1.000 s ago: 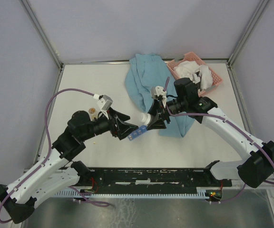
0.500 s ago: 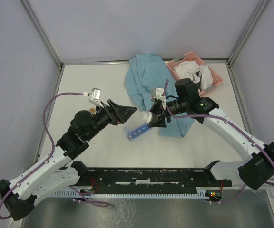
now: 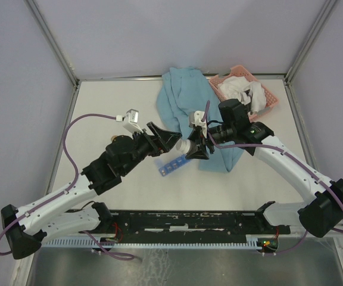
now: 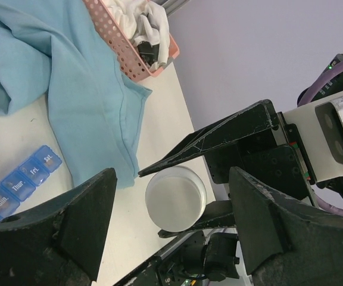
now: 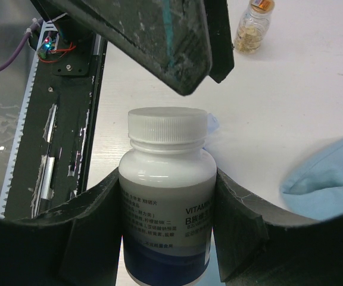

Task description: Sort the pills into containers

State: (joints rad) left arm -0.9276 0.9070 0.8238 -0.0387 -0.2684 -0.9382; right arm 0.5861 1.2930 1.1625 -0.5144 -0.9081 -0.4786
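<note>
Bimanual scene at the bottle-opening stage. The right tool [image 3: 194,147] is gripping a white bottle [image 5: 167,179] by its body, one finger pressing on each side of the label, so its jaws are standing only as far apart as the bottle is wide. The bottle is being held off the tabletop [image 3: 112,101], roughly on its side, and its white screw cap [image 4: 175,198] is pointing toward the left arm. The left tool [image 3: 174,143] is hovering just in front of that cap with its jaws spread wide and nothing between them; in the left wrist view the cap is showing end-on in the gap between the two fingers [image 4: 88,208], and whether either finger is touching it cannot be told. The containers [image 3: 171,165], one narrow blue translucent strip with day names on its lids, are lying flat on the tabletop just beside the edge of a light blue cloth [image 3: 180,98], below the bottle and nearer the arm bases. The pills [image 5: 252,30] are showing as pale tan contents inside a small clear jar [image 5: 253,21] that is standing upright on the tabletop beyond the left tool in the right wrist view. A pink perforated basket [image 3: 267,98] holding crumpled white material is sitting at the far right, touching the cloth.
</note>
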